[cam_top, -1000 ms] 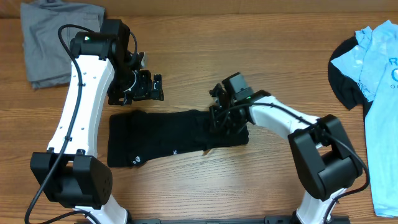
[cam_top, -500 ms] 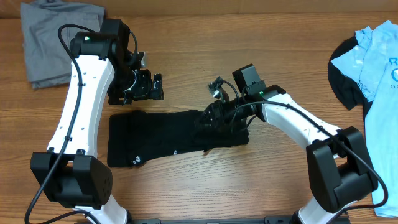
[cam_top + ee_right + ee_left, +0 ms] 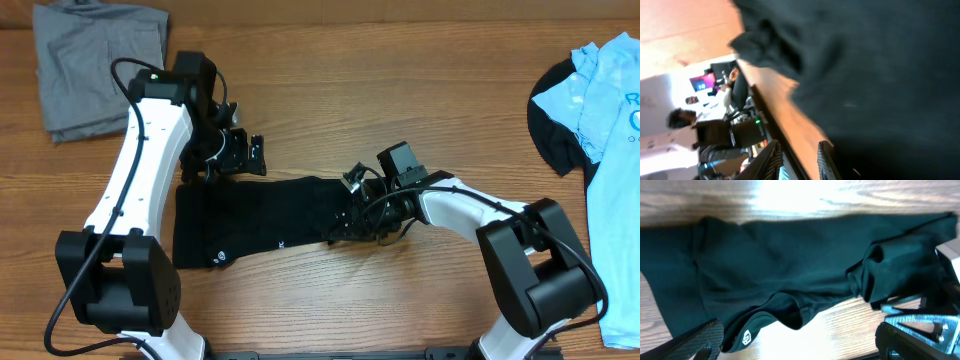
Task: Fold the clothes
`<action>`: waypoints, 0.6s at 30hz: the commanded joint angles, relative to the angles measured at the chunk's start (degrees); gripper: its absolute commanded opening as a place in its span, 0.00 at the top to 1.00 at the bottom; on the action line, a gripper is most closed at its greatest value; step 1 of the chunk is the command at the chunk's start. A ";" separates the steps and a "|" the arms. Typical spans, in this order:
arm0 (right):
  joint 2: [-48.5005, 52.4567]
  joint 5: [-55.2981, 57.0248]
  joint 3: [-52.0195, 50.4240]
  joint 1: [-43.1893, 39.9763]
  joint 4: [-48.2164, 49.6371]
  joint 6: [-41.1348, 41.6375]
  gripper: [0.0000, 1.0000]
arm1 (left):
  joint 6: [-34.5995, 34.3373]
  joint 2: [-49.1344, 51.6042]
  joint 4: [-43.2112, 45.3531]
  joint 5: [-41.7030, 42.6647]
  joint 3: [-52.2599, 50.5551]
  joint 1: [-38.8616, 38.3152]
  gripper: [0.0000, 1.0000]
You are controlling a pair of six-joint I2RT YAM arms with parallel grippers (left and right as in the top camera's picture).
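While the black shirt (image 3: 260,220) already lies on the table (image 3: 400,80) as a long narrow band, apparently folded lengthways, its right end is bunched into a loose lump and not laid flat, so I judge this garment only part done: that end wants smoothing and the band wants at least one fold across. A small white round logo (image 3: 746,339) shows near the shirt's lower left edge. The left gripper (image 3: 238,155) hangs just above the shirt's upper left edge, its jaws spread wide and holding nothing. The right gripper (image 3: 355,215) sits low at the shirt's bunched right end; in its wrist view the two fingers (image 3: 825,155) stand narrowly apart with bare wood between them, and no cloth is visibly pinched, though the picture is blurred. Well off beyond the shirt's upper left corner, the grey trousers (image 3: 90,60) lie in a compact heap that looks roughly folded. Far to the shirt's right, the light blue T-shirt (image 3: 600,130) lies spread out and appears untouched, so most of the work remains.
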 commanded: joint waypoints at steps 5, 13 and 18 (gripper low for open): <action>0.98 11.47 -0.50 0.22 0.04 9.60 0.69 | -0.20 -0.96 0.31 0.31 -1.55 -0.26 0.00; 0.57 -1.03 1.40 -0.50 0.13 9.57 0.79 | -0.13 -0.96 0.63 0.04 -1.55 -0.26 0.00; -3.63 -12.09 4.76 -0.52 0.09 9.60 0.80 | -0.13 -0.96 0.81 0.04 -1.55 -0.26 0.00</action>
